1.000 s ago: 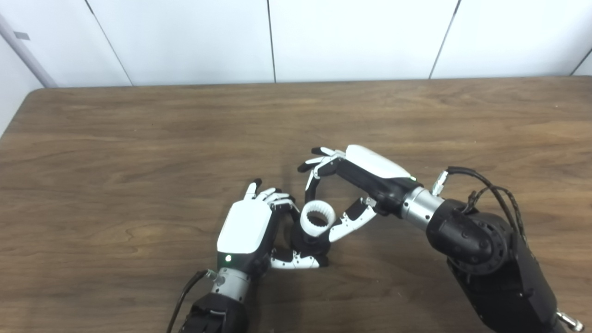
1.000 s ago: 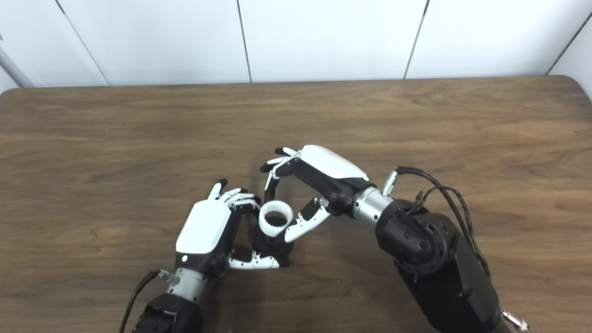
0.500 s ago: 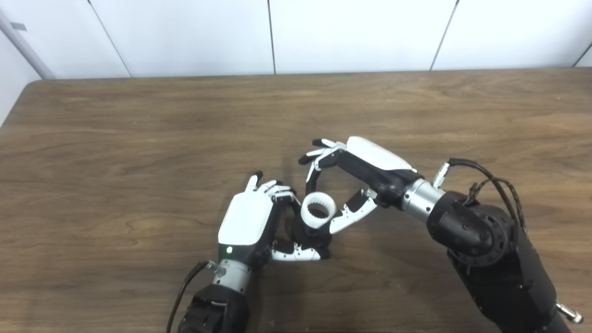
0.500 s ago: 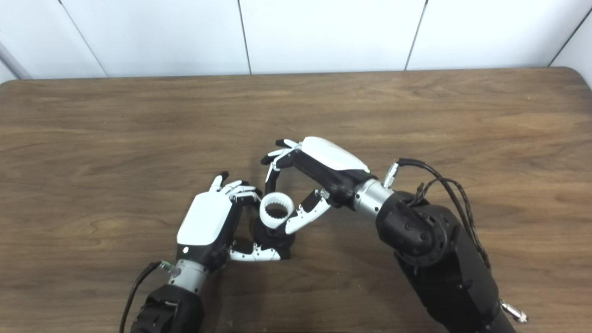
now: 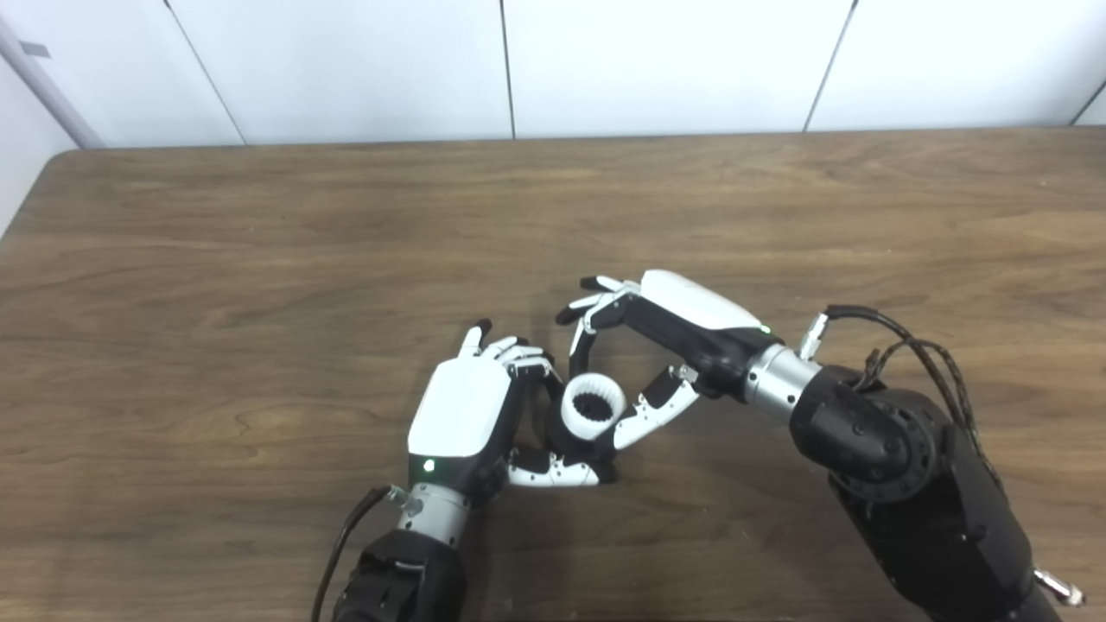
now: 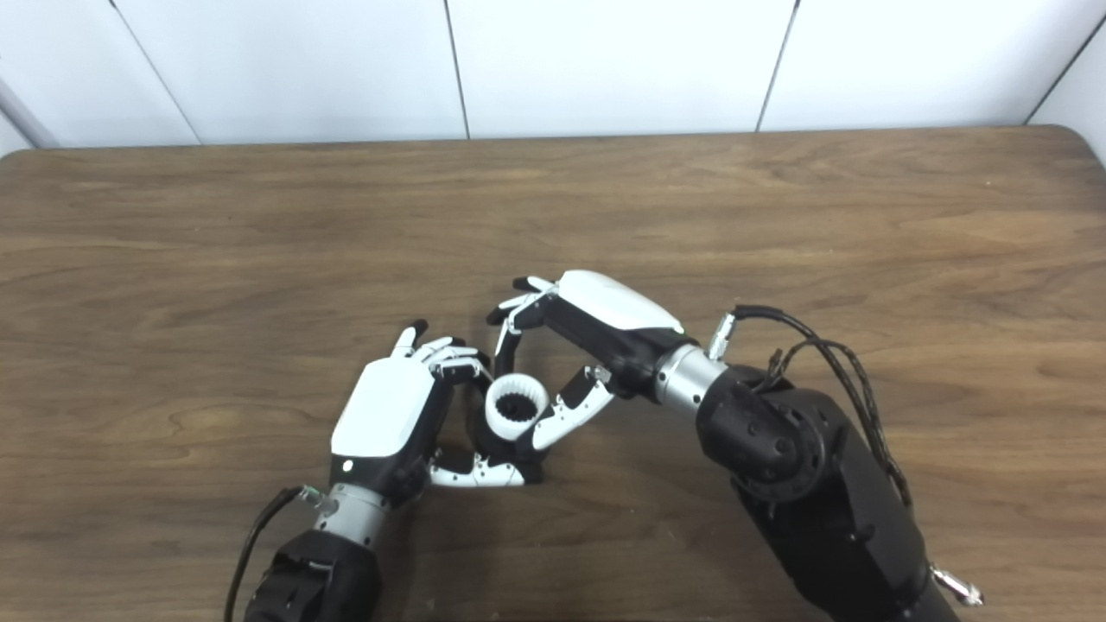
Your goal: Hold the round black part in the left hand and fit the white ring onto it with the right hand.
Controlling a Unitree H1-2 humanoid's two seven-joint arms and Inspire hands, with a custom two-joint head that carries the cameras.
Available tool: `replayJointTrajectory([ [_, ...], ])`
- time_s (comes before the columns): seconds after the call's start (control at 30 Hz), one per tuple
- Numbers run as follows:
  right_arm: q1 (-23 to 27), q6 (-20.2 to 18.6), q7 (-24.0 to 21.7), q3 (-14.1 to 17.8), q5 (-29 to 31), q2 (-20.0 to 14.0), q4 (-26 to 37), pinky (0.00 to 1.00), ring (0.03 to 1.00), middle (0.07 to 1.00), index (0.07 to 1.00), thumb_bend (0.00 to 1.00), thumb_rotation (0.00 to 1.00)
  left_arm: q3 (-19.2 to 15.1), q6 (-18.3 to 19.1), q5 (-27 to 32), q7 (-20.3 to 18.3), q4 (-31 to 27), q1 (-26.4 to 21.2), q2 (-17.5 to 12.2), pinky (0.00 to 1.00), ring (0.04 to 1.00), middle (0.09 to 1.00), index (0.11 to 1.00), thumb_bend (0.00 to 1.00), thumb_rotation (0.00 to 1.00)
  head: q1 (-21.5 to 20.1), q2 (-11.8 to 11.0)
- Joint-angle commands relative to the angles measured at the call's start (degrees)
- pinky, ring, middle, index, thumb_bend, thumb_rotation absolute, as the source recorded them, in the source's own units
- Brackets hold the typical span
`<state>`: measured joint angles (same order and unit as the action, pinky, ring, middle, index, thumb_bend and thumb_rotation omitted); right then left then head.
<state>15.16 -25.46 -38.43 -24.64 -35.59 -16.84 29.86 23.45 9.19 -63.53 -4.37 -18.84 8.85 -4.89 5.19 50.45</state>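
I see the white ring (image 5: 593, 406), toothed on its inner wall, opening facing up, sitting on top of the round black part (image 5: 570, 442). Black part is held in my left hand above the wooden table, mostly hidden under the ring. Can't tell if the ring is fully seated or just resting on it.

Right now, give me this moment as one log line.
left hand: shut on round black part | right hand: shut on white ring | ring atop part
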Motion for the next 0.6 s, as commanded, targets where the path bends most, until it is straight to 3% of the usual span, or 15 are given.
replayJointTrajectory([
  [0.0,1.22,1.84,1.38,0.26,-0.1,-0.04,1.01,1.0,0.978,0.838,0.484,0.52,0.13,0.13,-0.03,-0.69,-0.21,-1.68,-0.66,0.58,1.0,0.857,0.747,0.483,0.52,0.05,0.03,0.02],
  [0.57,-0.24,3.15,2.57,0.48,0.07,-0.17,0.01,1.0,0.985,0.841,0.484,0.52,0.13,0.05,-0.4,-0.31,-0.23,-2.15,-0.42,0.56,1.0,0.855,0.744,0.483,0.52,0.05,-0.28,0.09],
])
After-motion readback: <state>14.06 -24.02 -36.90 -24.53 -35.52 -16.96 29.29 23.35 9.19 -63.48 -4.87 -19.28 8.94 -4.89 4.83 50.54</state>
